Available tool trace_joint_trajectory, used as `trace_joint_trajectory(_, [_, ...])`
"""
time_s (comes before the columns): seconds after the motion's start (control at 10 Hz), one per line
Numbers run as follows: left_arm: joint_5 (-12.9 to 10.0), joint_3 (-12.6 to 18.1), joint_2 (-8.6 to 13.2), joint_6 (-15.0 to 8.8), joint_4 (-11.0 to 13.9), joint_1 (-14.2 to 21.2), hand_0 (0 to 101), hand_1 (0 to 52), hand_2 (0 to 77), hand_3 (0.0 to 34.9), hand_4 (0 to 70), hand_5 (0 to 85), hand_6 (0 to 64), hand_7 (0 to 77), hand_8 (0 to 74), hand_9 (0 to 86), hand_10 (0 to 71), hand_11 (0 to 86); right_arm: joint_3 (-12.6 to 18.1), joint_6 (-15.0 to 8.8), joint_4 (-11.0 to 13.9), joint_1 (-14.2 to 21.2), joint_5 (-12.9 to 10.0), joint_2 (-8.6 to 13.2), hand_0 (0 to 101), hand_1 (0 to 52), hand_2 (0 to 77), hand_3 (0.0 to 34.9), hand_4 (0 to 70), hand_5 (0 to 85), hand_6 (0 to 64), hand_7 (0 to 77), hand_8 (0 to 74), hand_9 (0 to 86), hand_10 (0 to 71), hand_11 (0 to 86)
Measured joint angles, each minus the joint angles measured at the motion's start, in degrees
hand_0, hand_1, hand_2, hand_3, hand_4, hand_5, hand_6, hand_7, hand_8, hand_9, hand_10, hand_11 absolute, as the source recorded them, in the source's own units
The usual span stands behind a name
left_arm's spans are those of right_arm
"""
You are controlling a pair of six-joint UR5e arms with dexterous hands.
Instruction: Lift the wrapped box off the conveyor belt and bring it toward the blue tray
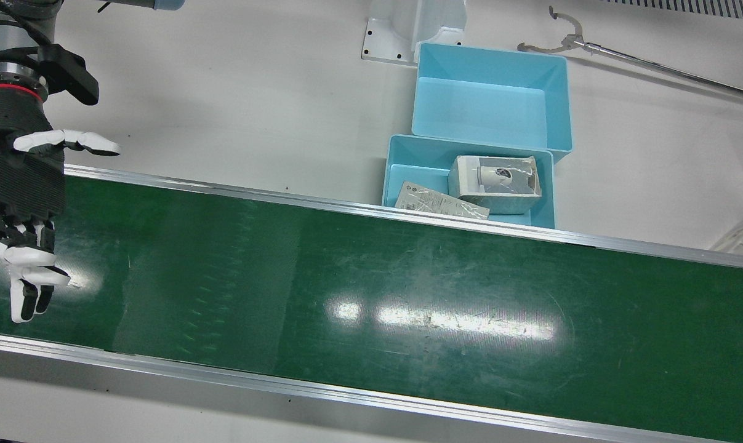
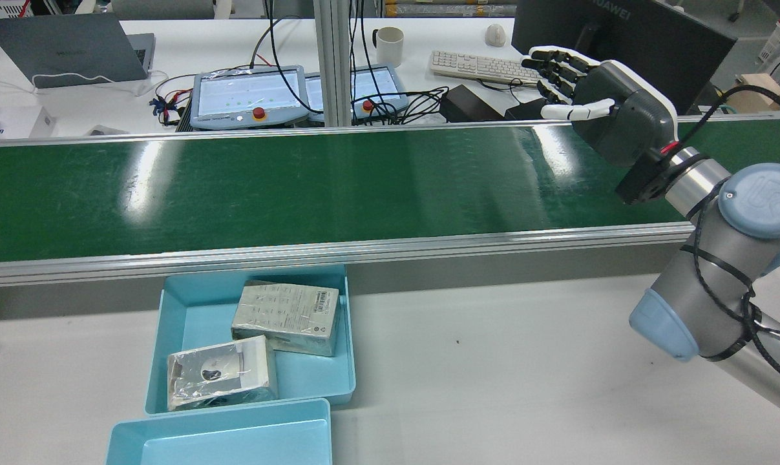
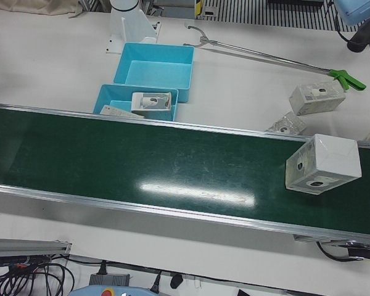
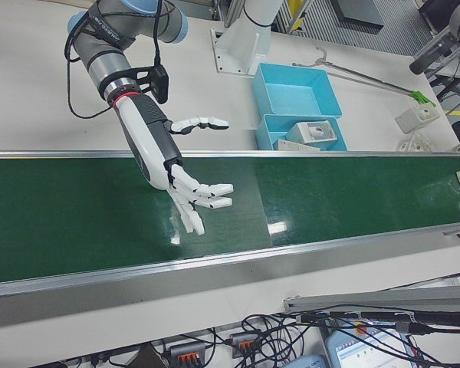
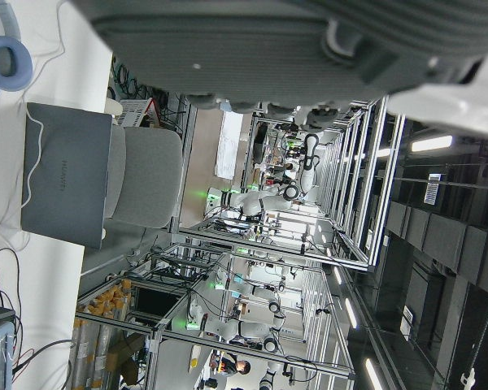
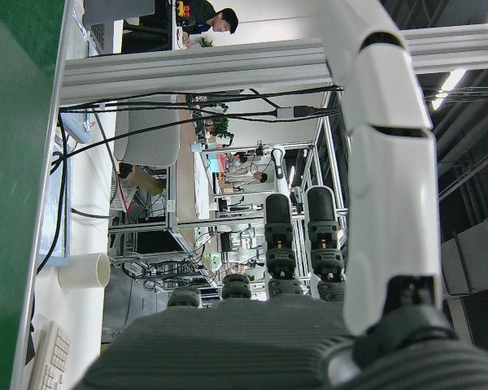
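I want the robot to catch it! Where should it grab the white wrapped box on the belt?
Probably from above, fingers on two opposite upright sides of the wrapped box. It sits flat on the green belt, turned a bit, with nothing touching its sides.

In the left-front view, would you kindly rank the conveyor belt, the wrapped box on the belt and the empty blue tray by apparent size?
1. Conveyor belt, by far the largest.
2. Empty blue tray.
3. Wrapped box, which looks nearly as big as the tray, but it sits closer to the camera, so that ranking is unsure.
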State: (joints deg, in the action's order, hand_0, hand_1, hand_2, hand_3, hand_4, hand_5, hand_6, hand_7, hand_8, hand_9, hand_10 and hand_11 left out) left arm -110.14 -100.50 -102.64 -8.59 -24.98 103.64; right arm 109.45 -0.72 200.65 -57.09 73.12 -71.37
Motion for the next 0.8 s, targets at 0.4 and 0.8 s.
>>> trace_joint_trajectory(0.4, [0.0, 0.0, 0.0, 0.0, 0.0, 0.0, 0, 0.0, 0.5, 0.0, 0.0, 0.5, 0.0, 0.5, 0.5, 0.0, 0.5, 0.0, 0.5, 0.0, 0.0, -0.4, 0.0, 0.0, 51, 20.7, 21.8, 6.8, 18.0, 27.8, 7.1, 24.0, 1.1, 5.4, 0.0, 1.6])
trace_joint_trajectory(0.8, [0.0, 0.0, 0.0, 0.0, 0.0, 0.0, 0, 0.0, 0.5, 0.0, 0.0, 1.1, 0.0, 0.5, 0.5, 0.0, 0.5, 0.0, 0.5, -0.1, 0.1, -0.8, 0.0, 0.0, 50, 17.5, 19.6, 7.6, 18.0, 27.8, 7.6, 25.6, 1.1, 6.0, 0.0, 1.6])
